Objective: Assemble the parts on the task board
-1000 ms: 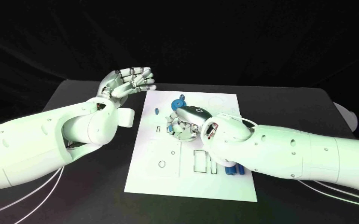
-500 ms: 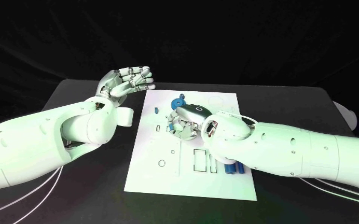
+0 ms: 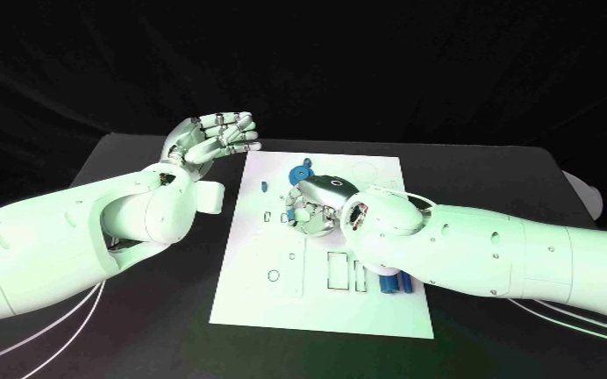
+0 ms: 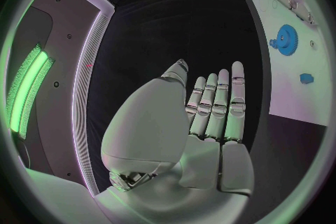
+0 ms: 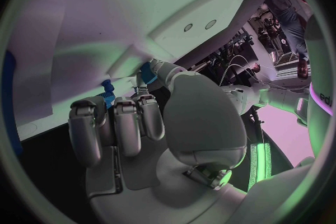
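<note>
One small blue part (image 5: 107, 93) is pinched in the right hand (image 3: 314, 206) low over the middle of the board (image 3: 272, 296), so it should go down straight, while the left hand (image 3: 212, 138), fingers together and empty, stays clear.

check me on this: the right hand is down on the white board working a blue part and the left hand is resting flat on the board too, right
Not quite. The left hand is not on the task board: the head view shows it raised beside the board's far left corner, holding nothing, with fingers together. The rest stands: the right hand is down on the board, and the right wrist view shows a blue part at its fingertips.
</note>
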Robot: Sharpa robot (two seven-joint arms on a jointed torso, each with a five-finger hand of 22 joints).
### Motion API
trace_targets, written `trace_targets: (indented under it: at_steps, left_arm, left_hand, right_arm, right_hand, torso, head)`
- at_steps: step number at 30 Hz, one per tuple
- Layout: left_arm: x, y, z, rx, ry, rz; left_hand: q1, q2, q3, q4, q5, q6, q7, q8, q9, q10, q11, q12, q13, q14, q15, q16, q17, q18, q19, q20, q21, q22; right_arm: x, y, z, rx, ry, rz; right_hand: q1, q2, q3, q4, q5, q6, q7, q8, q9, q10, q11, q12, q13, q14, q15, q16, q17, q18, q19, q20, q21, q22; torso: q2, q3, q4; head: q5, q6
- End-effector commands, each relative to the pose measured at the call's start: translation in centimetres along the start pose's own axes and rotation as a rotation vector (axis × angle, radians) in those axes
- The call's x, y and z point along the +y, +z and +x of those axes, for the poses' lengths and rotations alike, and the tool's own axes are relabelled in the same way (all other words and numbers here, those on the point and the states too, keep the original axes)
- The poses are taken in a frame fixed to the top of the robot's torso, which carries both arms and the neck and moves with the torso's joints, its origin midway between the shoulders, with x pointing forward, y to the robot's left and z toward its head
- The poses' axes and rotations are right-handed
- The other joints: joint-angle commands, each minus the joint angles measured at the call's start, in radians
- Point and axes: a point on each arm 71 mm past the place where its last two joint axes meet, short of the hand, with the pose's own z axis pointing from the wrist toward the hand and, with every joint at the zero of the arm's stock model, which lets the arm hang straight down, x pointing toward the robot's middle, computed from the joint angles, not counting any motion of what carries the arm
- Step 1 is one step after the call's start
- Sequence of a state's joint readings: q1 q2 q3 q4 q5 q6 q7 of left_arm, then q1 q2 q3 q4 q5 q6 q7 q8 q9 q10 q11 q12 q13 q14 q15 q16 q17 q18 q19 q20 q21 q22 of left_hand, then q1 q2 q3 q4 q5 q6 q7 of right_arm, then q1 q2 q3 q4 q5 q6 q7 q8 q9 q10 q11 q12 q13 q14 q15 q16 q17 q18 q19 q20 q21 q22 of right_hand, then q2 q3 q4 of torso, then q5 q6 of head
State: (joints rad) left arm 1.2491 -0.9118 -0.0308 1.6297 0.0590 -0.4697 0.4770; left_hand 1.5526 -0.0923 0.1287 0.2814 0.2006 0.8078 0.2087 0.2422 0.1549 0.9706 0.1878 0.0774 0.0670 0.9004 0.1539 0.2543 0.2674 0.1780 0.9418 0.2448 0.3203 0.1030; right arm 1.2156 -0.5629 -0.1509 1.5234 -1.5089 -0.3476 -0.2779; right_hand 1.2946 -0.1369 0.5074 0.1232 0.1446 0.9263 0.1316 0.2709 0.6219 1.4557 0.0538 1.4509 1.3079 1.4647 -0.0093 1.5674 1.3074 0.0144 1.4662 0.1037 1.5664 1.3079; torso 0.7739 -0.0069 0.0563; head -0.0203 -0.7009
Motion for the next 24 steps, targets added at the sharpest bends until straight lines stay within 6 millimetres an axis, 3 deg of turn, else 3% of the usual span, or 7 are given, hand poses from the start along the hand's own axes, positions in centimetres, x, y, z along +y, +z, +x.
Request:
trace_targets:
  at_steps: [1,11,24]
  left_arm:
    - [-0.14,0.02,0.20,0.016,-0.006,0.009]
    - [-0.14,0.02,0.16,0.015,-0.005,0.009]
    - [-0.12,0.03,0.13,0.016,-0.005,0.007]
  left_hand:
    - [0.007,0.000,0.006,-0.002,-0.004,0.000,0.011,-0.006,-0.001,0.000,0.002,-0.004,-0.001,-0.006,-0.001,-0.005,0.001,0.004,-0.001,0.003,-0.006,-0.001]
    - [0.007,0.000,0.006,-0.002,-0.004,0.000,0.011,-0.006,-0.001,0.000,0.002,-0.004,-0.001,-0.006,-0.001,-0.005,0.001,0.004,-0.001,0.003,-0.006,-0.001]
    - [0.007,0.000,0.006,-0.001,-0.004,0.000,0.012,-0.006,-0.002,-0.001,0.003,-0.004,-0.001,-0.007,0.000,-0.007,0.001,0.004,-0.002,0.004,-0.007,-0.001]
  right_arm:
    - [-0.50,-0.18,0.89,0.060,-0.036,0.034]
    - [-0.36,-0.14,0.82,0.048,-0.036,0.030]
    - [-0.33,-0.12,0.70,0.031,-0.038,0.026]
  right_hand:
    - [-0.007,-0.004,-0.002,0.007,-0.005,-0.001,0.001,-0.004,-0.002,-0.007,0.000,-0.006,0.131,0.106,-0.003,0.003,0.263,-0.014,0.105,-0.008,0.004,0.263]
    - [-0.018,-0.018,-0.006,0.014,-0.003,-0.013,0.006,-0.012,-0.008,-0.010,0.004,-0.009,0.129,0.106,0.000,0.003,0.263,-0.014,0.105,-0.006,0.004,0.263]
    - [-0.056,-0.070,-0.032,0.042,-0.026,-0.089,0.038,-0.058,-0.036,-0.060,0.033,-0.052,0.088,0.106,0.025,0.003,0.263,-0.014,0.105,0.015,0.004,0.263]
  torso:
    - [0.000,0.0005,0.0004]
    - [0.000,0.0001,-0.0003]
    - [0.000,0.0004,0.0001]
  head:
    - [0.000,-0.001]
    - [0.001,0.000]
    - [-0.002,-0.002]
